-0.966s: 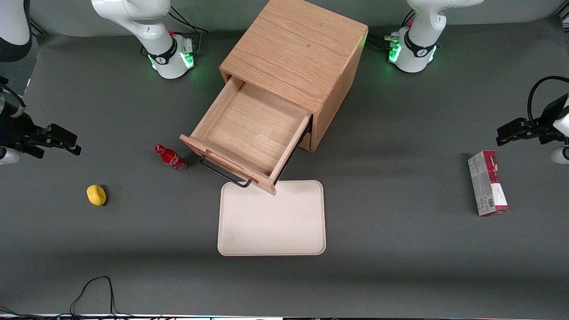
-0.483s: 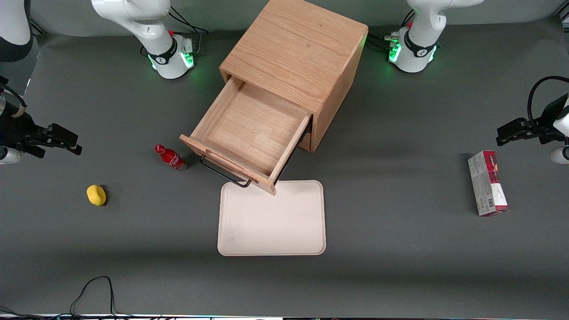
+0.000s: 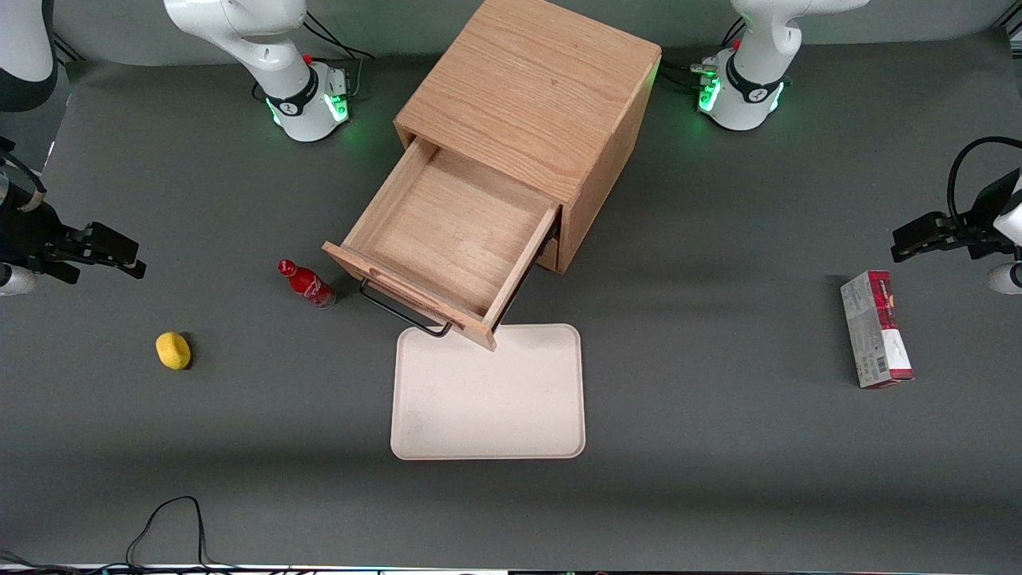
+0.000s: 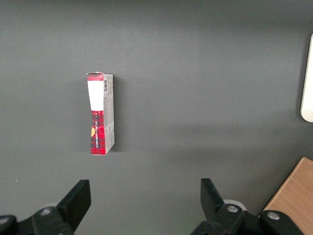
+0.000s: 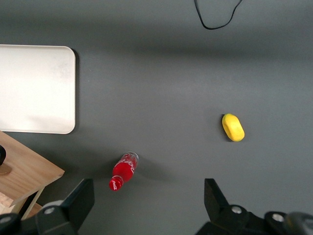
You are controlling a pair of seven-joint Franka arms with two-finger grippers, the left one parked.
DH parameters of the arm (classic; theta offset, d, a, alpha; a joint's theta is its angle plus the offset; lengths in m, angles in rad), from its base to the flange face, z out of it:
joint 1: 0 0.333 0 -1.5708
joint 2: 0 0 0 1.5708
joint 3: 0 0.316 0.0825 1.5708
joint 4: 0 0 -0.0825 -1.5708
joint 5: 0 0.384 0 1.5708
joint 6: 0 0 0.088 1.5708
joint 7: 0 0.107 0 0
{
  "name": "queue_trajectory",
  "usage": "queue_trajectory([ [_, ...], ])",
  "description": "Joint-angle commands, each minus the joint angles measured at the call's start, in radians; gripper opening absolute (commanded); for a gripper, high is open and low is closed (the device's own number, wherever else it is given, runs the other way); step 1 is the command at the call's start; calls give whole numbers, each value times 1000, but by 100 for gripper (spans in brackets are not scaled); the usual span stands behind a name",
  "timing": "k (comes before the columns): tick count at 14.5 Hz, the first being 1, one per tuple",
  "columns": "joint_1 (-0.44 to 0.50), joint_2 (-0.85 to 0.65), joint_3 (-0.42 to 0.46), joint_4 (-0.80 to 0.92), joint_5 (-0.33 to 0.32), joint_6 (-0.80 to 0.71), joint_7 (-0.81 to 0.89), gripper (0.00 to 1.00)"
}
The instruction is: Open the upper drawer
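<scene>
The upper drawer (image 3: 455, 231) of the light oak cabinet (image 3: 531, 92) stands pulled far out, its wide wooden tray empty. Its black bar handle (image 3: 399, 311) hangs at the front, just above the tray's edge nearest the cabinet. The bottom drawer is hidden under it. My right gripper (image 3: 108, 255) is open and empty, high over the working arm's end of the table, well away from the drawer. In the right wrist view the gripper (image 5: 146, 200) hangs wide open over bare mat, with a corner of the drawer (image 5: 24, 171) at the edge.
A red bottle (image 3: 307, 285) lies beside the drawer front, also in the right wrist view (image 5: 124, 170). A yellow lemon-like object (image 3: 173, 350) lies nearer the working arm's end. A white tray (image 3: 489, 393) lies in front of the drawer. A red and grey box (image 3: 874, 329) lies toward the parked arm's end.
</scene>
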Motion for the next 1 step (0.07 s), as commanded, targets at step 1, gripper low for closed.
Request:
queue_trajectory([
  [1, 20, -8, -13, -1, -14, -11, 28, 100],
])
